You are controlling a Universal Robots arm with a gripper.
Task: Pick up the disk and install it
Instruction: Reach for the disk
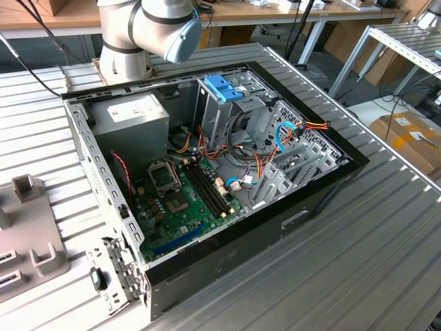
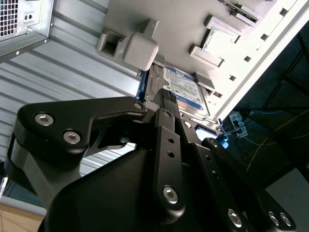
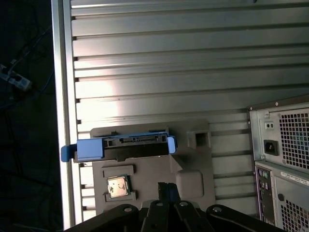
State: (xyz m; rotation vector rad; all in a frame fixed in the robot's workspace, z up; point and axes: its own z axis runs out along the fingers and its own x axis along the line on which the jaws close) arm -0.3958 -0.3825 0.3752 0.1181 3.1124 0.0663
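On the ribbed bench (image 3: 169,72) the disk (image 3: 123,146) sits in a grey fixture (image 3: 193,164); the pincer (image 3: 166,186) hovers nearby, fingers together, empty.

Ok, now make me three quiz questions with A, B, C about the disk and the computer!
1. Where is the disk?
A. on a chair
B. in the grey holder on the table
C. on the floor

2. What colour are its rails?
A. red
B. green
C. light blue

3. How is the computer's side?
A. open
B. shut
C. taped over

Answers:
1 B: both wrist views show it sitting in the holder.
2 C: light-blue strips run along its edges.
3 A: the exterior view shows the board and cables inside.
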